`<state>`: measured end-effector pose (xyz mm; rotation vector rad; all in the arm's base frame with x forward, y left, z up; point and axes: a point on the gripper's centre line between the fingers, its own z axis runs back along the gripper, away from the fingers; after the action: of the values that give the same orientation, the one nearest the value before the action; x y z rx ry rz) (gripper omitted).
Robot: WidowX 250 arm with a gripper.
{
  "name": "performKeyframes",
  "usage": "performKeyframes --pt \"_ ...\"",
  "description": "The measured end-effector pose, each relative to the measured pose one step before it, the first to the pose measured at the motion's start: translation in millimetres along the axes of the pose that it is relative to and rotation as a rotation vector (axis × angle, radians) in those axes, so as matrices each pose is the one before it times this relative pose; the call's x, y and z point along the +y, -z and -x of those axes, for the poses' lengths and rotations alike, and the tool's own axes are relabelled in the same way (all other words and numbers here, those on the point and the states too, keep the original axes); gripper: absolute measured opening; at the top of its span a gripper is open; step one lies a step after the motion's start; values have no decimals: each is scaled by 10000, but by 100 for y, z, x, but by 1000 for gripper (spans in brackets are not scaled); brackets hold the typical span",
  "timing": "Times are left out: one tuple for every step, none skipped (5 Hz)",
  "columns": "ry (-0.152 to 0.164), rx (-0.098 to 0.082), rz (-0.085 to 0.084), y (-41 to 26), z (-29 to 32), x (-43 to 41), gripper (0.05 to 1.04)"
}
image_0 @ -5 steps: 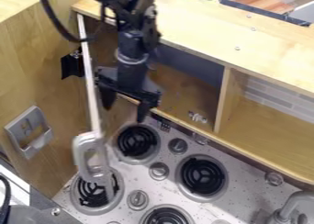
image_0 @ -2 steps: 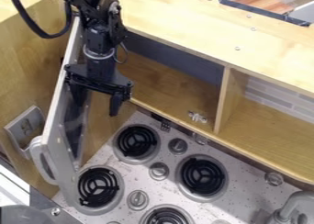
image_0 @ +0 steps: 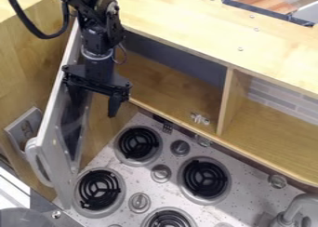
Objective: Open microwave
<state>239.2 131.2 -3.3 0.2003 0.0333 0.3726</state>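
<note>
The gripper (image_0: 95, 110) hangs at the upper left, in front of the microwave's left part, with its two fingers spread and nothing between them. Its left finger is at the inner face of the microwave door (image_0: 57, 147); whether they touch I cannot tell. That door stands swung wide out toward the left wooden wall, its handle (image_0: 38, 162) on the far side near the wall. Behind the gripper, the microwave's wooden compartment (image_0: 177, 89) lies exposed.
Below are the stove top with several black coil burners (image_0: 205, 179) and knobs (image_0: 160, 173). A faucet (image_0: 292, 212) stands at lower right. A vertical divider (image_0: 229, 100) parts the shelf, and a grey metal holder (image_0: 25, 126) is on the left wall.
The gripper has moved left and slightly up. The microwave door has swung outward to the left, showing its inner face and uncovering the lower-left burner.
</note>
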Motion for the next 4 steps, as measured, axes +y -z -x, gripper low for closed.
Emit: performKeyframes --pt "10 33 -79 89 142 190 998" --pt "-11 -57 202 140 150 -397 998" --pt "410 -48 248 -164 32 -1611 998" --pt "672 -387 185 -1456 -395 -2128 998"
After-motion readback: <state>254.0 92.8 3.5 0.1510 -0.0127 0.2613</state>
